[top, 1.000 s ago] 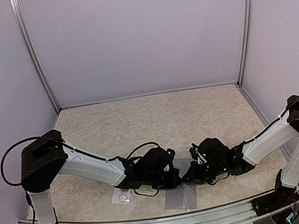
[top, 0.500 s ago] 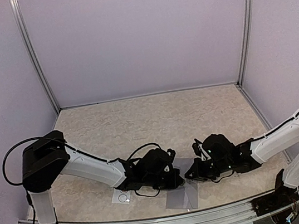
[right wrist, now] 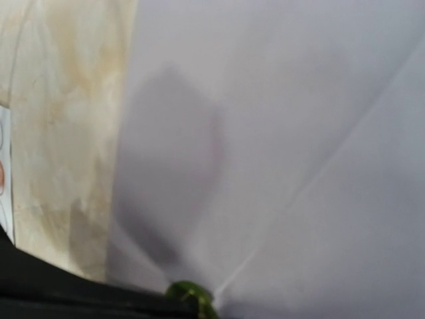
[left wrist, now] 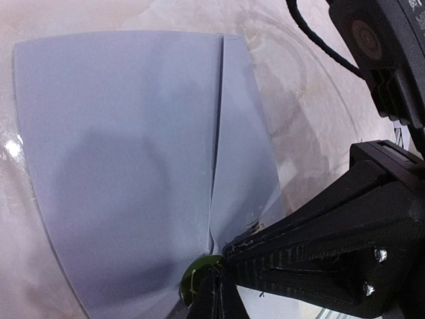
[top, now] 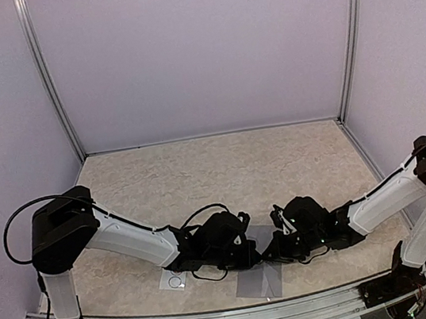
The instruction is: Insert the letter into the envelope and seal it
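Right gripper (top: 272, 250) back inward, low over middle of envelope

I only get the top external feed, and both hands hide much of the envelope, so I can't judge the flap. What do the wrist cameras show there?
Observer: In the left wrist view the envelope shows a straight fold line running down its grey face.
Operator: Anything on that line?
Observer: A small green spot sits at its lower end; what it is, I can't tell.
Operator: And the right wrist?
Observer: Grey paper fills most of that view, crossed by a diagonal crease that also ends at a green spot.
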### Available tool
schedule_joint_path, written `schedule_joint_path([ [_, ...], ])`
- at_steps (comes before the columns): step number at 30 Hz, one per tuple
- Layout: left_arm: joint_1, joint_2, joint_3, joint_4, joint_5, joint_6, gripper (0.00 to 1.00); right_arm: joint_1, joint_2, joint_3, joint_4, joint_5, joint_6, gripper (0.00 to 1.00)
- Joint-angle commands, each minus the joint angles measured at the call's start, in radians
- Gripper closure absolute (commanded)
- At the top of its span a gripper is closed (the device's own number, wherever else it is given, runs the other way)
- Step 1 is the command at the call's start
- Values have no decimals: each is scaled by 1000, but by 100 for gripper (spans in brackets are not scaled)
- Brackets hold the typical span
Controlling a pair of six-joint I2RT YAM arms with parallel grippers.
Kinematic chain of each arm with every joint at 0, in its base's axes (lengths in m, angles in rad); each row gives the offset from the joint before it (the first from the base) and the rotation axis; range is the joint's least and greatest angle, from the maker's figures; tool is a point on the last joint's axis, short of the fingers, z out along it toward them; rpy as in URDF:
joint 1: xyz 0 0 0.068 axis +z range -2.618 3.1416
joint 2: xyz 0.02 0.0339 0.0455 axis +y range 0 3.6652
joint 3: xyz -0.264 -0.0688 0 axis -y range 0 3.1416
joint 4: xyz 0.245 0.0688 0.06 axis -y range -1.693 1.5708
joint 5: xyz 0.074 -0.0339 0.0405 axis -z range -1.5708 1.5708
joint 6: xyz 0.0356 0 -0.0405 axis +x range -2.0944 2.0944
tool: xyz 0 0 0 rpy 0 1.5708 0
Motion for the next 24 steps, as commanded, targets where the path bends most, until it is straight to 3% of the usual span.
schedule_joint_path([
  [1,-7,56,-53,-164,-5,3,100,11,23,7,21,-7,8,100],
  [24,-7,-7,-123,-169,-40,-13,100,13,87,29,-161,2,64,100],
])
